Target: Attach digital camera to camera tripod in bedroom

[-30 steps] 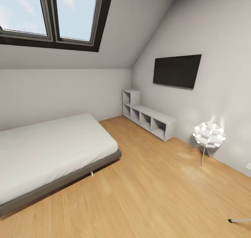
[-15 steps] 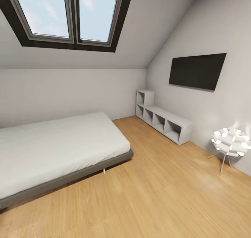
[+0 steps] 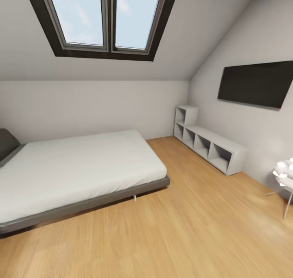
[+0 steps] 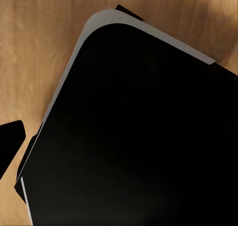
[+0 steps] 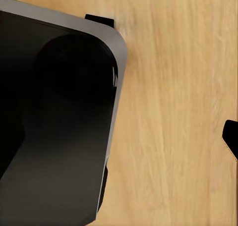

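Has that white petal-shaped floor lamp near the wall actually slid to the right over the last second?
No. The white petal-shaped floor lamp keeps its place beside the white cube shelf unit and the black wall screen; everything drifts right together, so the camera turned left.

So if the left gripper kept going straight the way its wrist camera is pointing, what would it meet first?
Most likely the robot's own black base with its grey rim, which lies across most of that line; beyond it is the wood floor. Depth is unclear.

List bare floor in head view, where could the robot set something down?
Widest bare stretch: wood floor between bed and shelf unit, running toward the viewer. The mattress top is bare too. Tighter at far right by the lamp, and in the gap between bed corner and shelf.
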Controlling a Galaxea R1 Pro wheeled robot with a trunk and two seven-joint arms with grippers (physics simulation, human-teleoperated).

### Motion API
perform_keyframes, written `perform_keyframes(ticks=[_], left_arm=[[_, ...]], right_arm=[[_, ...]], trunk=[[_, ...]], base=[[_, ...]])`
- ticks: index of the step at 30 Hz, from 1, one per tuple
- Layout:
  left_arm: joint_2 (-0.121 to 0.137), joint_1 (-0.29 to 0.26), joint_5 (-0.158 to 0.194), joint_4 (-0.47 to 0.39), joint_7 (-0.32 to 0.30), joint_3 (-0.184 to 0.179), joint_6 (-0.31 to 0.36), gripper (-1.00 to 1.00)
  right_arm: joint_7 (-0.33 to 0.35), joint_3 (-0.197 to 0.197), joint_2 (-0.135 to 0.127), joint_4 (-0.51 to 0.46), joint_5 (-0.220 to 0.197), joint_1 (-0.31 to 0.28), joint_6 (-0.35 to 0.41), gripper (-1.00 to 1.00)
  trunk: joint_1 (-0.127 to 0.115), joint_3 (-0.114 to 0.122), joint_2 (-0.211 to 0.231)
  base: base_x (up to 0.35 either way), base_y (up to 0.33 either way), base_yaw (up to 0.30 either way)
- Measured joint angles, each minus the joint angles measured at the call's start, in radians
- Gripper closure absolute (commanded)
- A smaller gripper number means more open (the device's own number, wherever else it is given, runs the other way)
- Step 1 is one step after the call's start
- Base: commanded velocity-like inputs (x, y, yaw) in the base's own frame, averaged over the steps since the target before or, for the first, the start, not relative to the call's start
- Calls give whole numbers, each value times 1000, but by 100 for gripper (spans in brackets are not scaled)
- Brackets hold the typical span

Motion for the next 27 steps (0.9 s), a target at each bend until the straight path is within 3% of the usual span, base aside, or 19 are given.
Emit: perform_keyframes(ticks=[27], left_arm=[[0, 0, 0, -1, 0, 0, 0, -100]], right_arm=[[-1, 0, 0, 2, 0, 0, -1, -100]], trunk=[[0, 0, 0]], base=[[0, 0, 269]])
